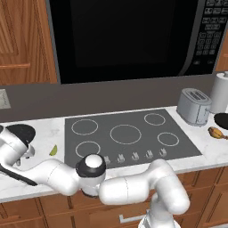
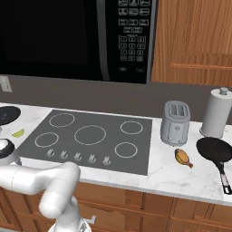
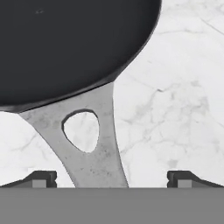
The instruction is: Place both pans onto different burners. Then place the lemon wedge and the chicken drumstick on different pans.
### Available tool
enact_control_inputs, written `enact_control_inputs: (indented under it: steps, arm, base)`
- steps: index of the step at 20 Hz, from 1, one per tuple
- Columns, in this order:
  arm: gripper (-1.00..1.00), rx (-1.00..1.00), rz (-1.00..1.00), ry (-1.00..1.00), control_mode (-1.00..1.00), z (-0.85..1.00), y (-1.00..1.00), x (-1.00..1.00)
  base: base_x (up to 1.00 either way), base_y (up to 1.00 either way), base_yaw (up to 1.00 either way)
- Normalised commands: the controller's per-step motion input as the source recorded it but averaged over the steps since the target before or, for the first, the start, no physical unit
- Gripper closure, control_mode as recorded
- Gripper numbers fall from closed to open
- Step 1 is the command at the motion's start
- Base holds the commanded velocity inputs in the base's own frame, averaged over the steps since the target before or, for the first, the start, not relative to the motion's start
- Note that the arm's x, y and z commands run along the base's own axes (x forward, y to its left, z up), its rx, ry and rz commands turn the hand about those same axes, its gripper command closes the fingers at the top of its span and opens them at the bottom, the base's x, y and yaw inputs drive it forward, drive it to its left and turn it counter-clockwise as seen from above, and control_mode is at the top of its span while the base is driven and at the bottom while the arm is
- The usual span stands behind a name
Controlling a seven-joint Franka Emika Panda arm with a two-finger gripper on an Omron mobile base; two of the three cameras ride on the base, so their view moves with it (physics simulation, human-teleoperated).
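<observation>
Tool [image 3: 112, 177]: jaws wide apart, straddling the flat silver handle neck of the matte black round pan [image 3: 65, 48] at the left end of the white marble surface [image 3: 175, 109]. Likely rigid, fairly heavy, slick metal; best taken at that neck.

Count: two pans, second black frying pan [image 2: 216, 150] far right; one yellow-green lemon wedge [image 1: 53, 150]; one golden-brown chicken drumstick [image 2: 182, 157]; five white-ringed burners [image 1: 125, 134].

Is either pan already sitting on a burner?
No: in the right base view one pan lies on the counter right of the cooktop, the other pan on the counter to its left.
</observation>
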Motion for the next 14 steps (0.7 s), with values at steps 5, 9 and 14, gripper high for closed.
enact_control_inputs:
  steps: [5, 9, 14]
  arm:
    - [-1.00, -0.05, -0.01, 0.00, -1.00, -0.21, 0.10, 0.14]
    - [1.00, -0.06, -0.01, 0.00, -1.00, -0.19, 0.15, 0.16]
    - [1.00, -0.10, -0.04, -0.01, -1.00, -0.14, 0.10, 0.09]
  base:
    - [0.00, 0.00, 0.00]
    - [0.00, 0.00, 0.00]
    - [0.00, 0.00, 0.00]
